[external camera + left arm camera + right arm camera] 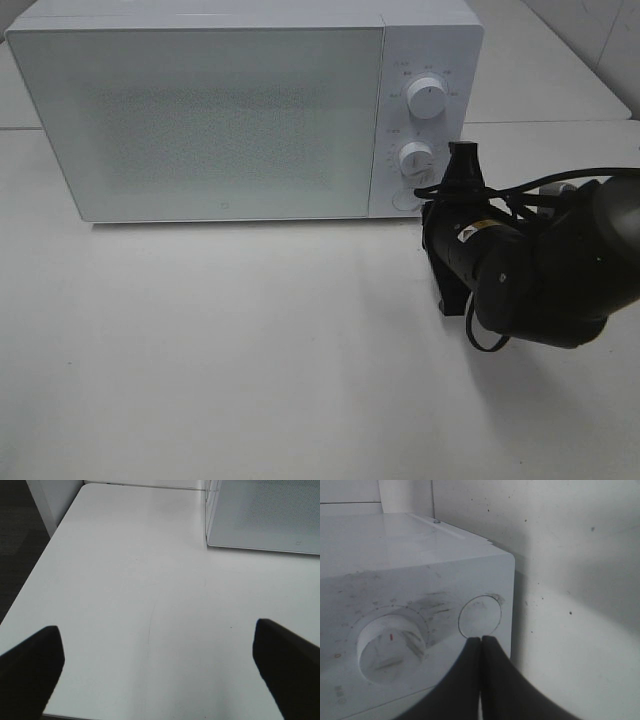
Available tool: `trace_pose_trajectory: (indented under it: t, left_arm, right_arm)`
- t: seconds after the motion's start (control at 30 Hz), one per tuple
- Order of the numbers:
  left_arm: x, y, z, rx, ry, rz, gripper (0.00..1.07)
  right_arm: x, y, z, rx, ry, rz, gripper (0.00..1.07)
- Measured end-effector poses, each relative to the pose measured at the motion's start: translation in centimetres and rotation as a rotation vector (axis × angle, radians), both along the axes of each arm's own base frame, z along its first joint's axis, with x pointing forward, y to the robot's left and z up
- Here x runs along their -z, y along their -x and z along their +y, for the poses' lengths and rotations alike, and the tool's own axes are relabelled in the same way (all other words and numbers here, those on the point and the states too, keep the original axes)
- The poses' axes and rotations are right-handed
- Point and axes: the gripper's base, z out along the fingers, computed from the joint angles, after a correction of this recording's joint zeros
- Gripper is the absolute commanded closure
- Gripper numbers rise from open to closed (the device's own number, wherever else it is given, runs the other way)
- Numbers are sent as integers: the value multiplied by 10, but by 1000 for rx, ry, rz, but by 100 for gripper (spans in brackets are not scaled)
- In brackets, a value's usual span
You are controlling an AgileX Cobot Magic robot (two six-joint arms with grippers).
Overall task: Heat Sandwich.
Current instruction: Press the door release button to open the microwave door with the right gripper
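While the sandwich shows nowhere, perhaps inside the closed microwave (200,120), the right gripper (481,639), pinched together, points at the round button (480,616); the left gripper (156,632) hangs spread; soft, light bread likely wants gentle crust-side holds.

Setting: robot test lab, staged as a kitchen corner. Evidence: 1 white microwave (200,120) on a plain white worktop (250,350), black robot arm (540,270) beside it, dark floor (17,540) past the worktop edge.
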Motion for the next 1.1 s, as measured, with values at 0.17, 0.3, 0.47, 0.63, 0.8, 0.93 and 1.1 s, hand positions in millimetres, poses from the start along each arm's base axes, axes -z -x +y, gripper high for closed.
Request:
trace_pose_trajectory:
  t: [0.17, 0.3, 0.47, 0.63, 0.8, 0.93, 1.1]
  left_arm:
    - [0, 0, 0, 0, 0, 0, 9]
    - [0, 0, 0, 0, 0, 0, 9]
    - [0, 0, 0, 0, 0, 0, 9]
    - [0, 0, 0, 0, 0, 0, 9]
    - [0, 0, 0, 0, 0, 0, 9]
    - [0, 0, 0, 0, 0, 0, 9]
    - [0, 0, 0, 0, 0, 0, 9]
  right_arm:
    - [7, -17, 2, 9, -22, 0, 107]
    - [11, -30, 3, 15, -31, 3, 107]
    - [15, -43, 6, 13, -37, 2, 107]
    - [24, -51, 5, 25, -41, 25, 107]
    - [29, -55, 7, 32, -57, 48, 107]
    - [29, -56, 8, 33, -64, 51, 107]
    - [29, -57, 8, 37, -72, 57, 107]
